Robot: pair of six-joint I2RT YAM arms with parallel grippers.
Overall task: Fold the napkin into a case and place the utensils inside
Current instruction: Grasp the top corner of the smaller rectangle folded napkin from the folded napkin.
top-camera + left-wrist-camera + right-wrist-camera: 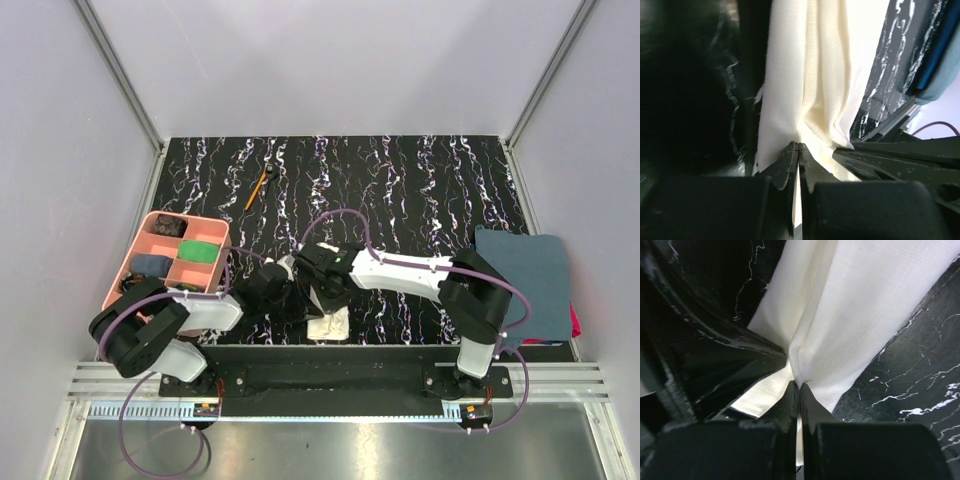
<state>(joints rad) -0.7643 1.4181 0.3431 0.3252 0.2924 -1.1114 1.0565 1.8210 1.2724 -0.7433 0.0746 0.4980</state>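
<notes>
Pinching the napkin with left gripper and right gripper both clamped on it, you're probably set to drag a fold over.

The left gripper is closed, its two fingertips pressed together on a fold of the napkin, which is spread out ahead of the jaws. The right gripper is likewise clamped, with the cloth pinched right at the jaw tips. In the top view both arms are bent inward: the left forearm is stretched rightward and the right forearm leftward, so that the two wrists are set close together.
</notes>
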